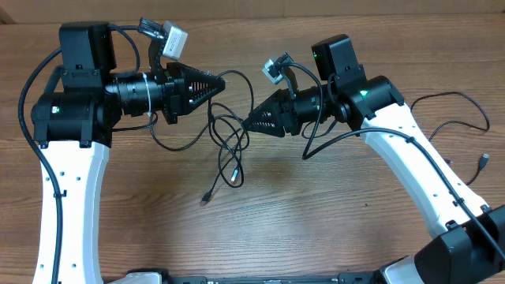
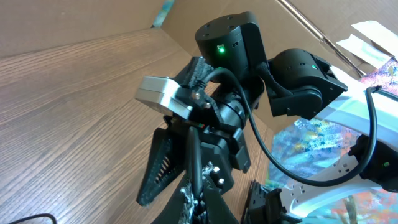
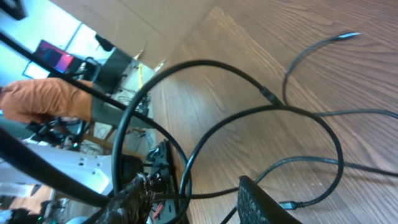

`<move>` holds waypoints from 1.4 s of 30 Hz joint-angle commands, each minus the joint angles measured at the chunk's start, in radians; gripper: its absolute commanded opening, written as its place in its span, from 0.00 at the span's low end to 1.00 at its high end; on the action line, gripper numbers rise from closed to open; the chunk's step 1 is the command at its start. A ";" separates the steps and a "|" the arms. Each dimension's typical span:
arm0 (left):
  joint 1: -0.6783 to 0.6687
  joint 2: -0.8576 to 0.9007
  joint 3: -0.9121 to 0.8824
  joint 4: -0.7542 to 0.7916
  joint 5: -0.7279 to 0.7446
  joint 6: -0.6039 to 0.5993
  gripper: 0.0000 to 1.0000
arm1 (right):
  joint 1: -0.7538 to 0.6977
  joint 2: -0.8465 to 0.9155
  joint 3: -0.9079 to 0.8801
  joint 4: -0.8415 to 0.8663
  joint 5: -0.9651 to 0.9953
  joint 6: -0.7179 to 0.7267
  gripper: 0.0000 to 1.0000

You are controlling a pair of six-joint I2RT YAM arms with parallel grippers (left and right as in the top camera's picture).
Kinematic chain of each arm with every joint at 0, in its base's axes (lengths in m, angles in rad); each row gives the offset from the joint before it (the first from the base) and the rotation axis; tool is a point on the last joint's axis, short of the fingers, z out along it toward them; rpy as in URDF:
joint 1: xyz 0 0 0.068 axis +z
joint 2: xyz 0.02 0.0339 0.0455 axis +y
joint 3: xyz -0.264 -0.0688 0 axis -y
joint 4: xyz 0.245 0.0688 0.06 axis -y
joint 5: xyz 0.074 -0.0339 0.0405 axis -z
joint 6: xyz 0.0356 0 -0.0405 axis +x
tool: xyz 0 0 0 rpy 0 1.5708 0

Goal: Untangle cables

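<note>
Wide desk [image 1: 331, 221], open room along the near edge. Left end effector [image 1: 219, 85] pressed together, pinching the cables [image 1: 229, 150] at its tip. Right end effector [image 1: 246, 124] spread, just beside them. Loose loops mid-desk between both tips, plug [image 1: 205, 200] nearest the front.

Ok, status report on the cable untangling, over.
Left pincer shut, apparently on the cables. Right pincer open, strands running through the gap. Cables looped together between the pincers. Nothing in the way.
</note>
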 commanded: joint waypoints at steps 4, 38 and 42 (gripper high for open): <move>-0.006 -0.007 0.018 0.039 -0.012 0.009 0.04 | 0.003 -0.038 0.018 -0.025 -0.068 -0.031 0.47; 0.064 -0.007 0.018 0.269 -0.405 -0.199 0.04 | 0.019 -0.038 0.018 -0.080 -0.527 -0.152 0.51; 0.106 -0.007 0.018 0.274 -0.552 -0.229 0.04 | 0.019 -0.038 0.018 -0.081 -0.527 -0.149 0.50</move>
